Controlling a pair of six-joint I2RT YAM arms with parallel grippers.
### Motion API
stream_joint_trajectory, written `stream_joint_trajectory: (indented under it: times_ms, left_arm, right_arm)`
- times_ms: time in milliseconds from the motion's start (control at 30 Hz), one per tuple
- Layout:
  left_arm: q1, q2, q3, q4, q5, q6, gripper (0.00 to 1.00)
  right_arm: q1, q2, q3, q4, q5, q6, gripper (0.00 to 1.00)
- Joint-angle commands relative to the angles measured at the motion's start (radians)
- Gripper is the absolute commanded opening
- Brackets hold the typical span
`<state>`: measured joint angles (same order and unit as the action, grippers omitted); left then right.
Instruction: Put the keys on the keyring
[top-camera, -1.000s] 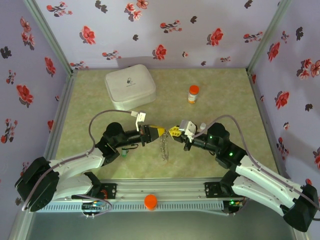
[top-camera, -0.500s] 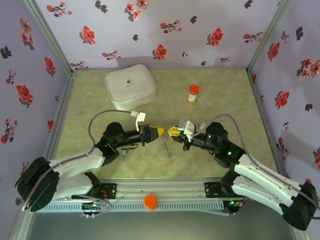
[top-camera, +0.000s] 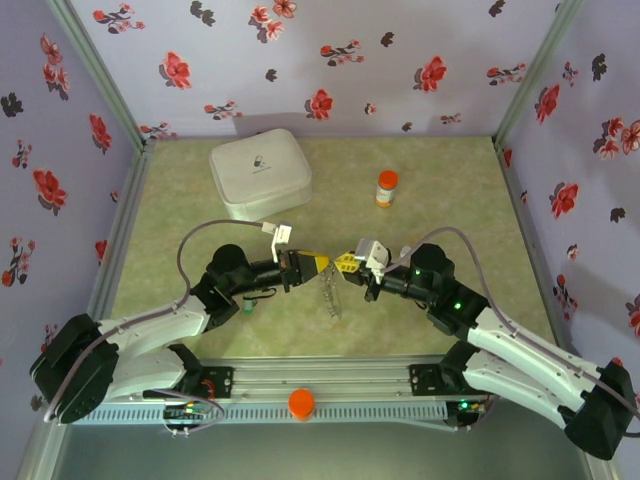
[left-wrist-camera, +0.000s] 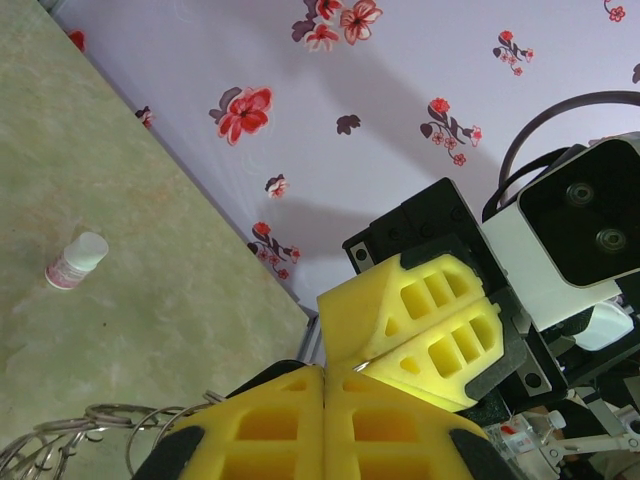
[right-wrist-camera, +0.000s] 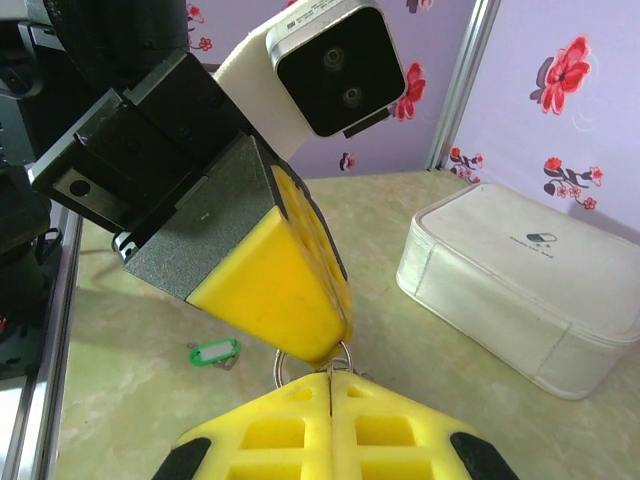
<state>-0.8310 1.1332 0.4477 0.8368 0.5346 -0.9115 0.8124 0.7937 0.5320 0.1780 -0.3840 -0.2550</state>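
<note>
Holding, left tool (top-camera: 322, 263): clenched on the keyring (top-camera: 332, 298), centre frame
Right tool (top-camera: 346, 263): clenched on it too, tips touching
Green key (right-wrist-camera: 213, 352): flat on bench (top-camera: 450, 180), lower left

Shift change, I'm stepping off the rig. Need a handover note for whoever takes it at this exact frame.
Left gripper: fingers shut, pinching the keyring at its top.
Right gripper: fingers shut, tip to tip with the left, apparently on the same thin metal loop.
Keyring: held up mid-workspace, the rest dangling below the fingers.
Green key: flat on the table beside the left arm, not on the ring. The other key: can't pick it out.
Done: keyring held by both arms.
Left: no key seen on the ring, so likely open it, then fetch and thread the keys.
</note>
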Motion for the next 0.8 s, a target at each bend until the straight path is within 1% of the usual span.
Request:
stream_joint_trajectory:
  times_ms: [0, 267, 333, 367, 400, 467, 500, 567, 633, 767]
  left_arm:
    - [0.004, -0.006, 0.023, 0.089, 0.022, -0.006, 0.00]
    - [0.003, -0.007, 0.023, 0.108, 0.026, -0.006, 0.00]
    - [0.004, -0.009, 0.016, 0.124, 0.013, -0.005, 0.00]
    - [0.003, -0.009, 0.014, 0.131, 0.001, -0.004, 0.00]
    - [0.003, -0.004, 0.007, 0.152, -0.012, -0.009, 0.00]
    - [0.004, 0.009, -0.010, 0.217, -0.031, -0.019, 0.00]
    - [0.004, 0.013, -0.016, 0.239, -0.041, -0.021, 0.00]
    - [0.004, 0.022, -0.018, 0.257, -0.046, -0.020, 0.00]
    - [0.004, 0.031, -0.021, 0.282, -0.046, -0.023, 0.00]
    - [0.004, 0.034, -0.023, 0.287, -0.041, -0.028, 0.00]
  right_arm:
    - [0.007, 0.012, 0.010, -0.050, 0.027, -0.021, 0.00]
    - [0.006, 0.030, 0.011, -0.064, 0.043, -0.023, 0.00]
    - [0.005, 0.044, 0.010, -0.064, 0.022, 0.006, 0.00]
    - [0.006, 0.055, 0.005, -0.053, -0.010, 0.045, 0.00]
    - [0.007, 0.066, -0.007, -0.021, -0.070, 0.114, 0.00]
    - [0.014, 0.081, -0.047, 0.117, -0.197, 0.264, 0.00]
    - [0.018, 0.086, -0.064, 0.182, -0.232, 0.340, 0.00]
    - [0.020, 0.078, -0.077, 0.229, -0.261, 0.406, 0.00]
    - [0.021, 0.054, -0.076, 0.194, -0.243, 0.394, 0.00]
    - [0.018, 0.005, -0.060, 0.063, -0.146, 0.294, 0.00]
